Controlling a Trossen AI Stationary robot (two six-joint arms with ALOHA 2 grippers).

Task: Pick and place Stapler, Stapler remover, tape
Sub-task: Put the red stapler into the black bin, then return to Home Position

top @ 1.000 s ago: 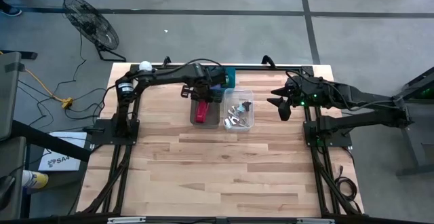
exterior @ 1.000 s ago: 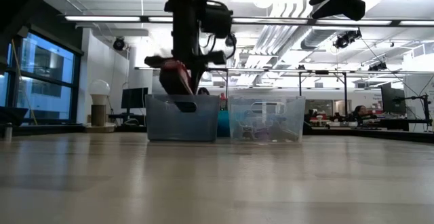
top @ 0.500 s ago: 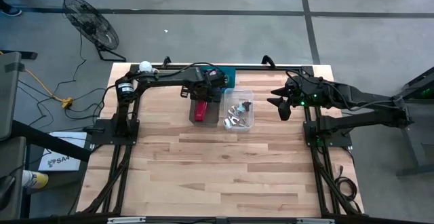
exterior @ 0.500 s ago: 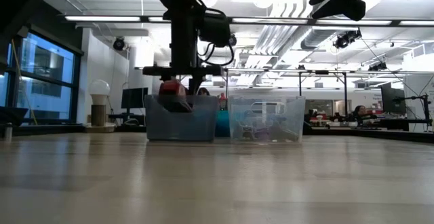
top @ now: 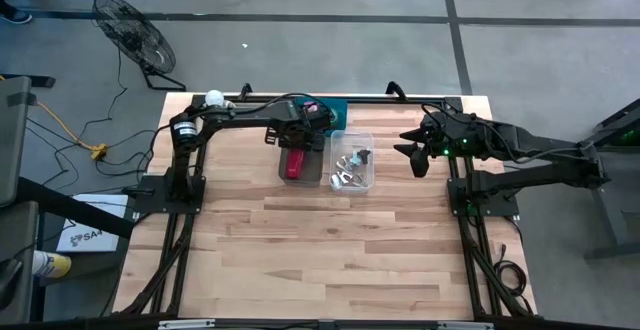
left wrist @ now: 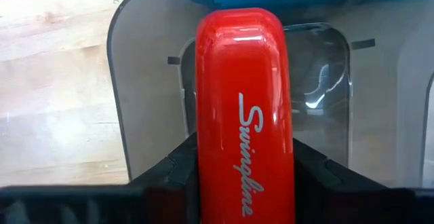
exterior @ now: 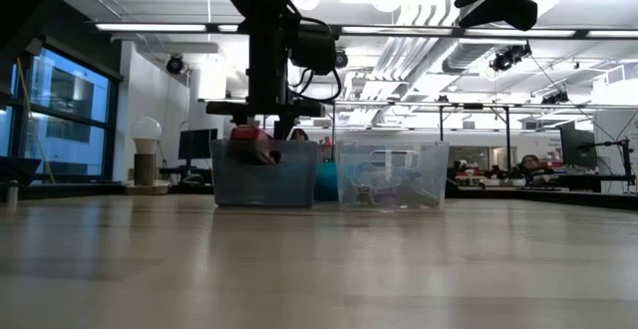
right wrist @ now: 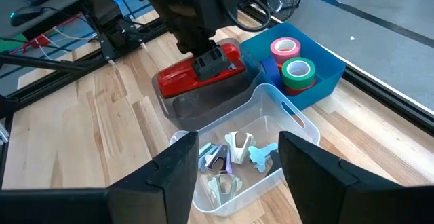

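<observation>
- Nearest our right gripper (right wrist: 234, 173), whose fingers stand spread and empty, lies a clear bin (right wrist: 288, 119) of staple removers (right wrist: 237, 146).
- Beyond it, our left gripper (right wrist: 211, 62) pinches the red stapler (left wrist: 245, 108) inside the grey bin (right wrist: 196, 108).
- Farthest, tape rolls (right wrist: 296, 71) sit in the blue bin (right wrist: 325, 68).

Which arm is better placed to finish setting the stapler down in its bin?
The left. Its hand is shut on the red stapler, still high in the grey bin. The right hand hangs open, empty, beside the clear bin.
</observation>
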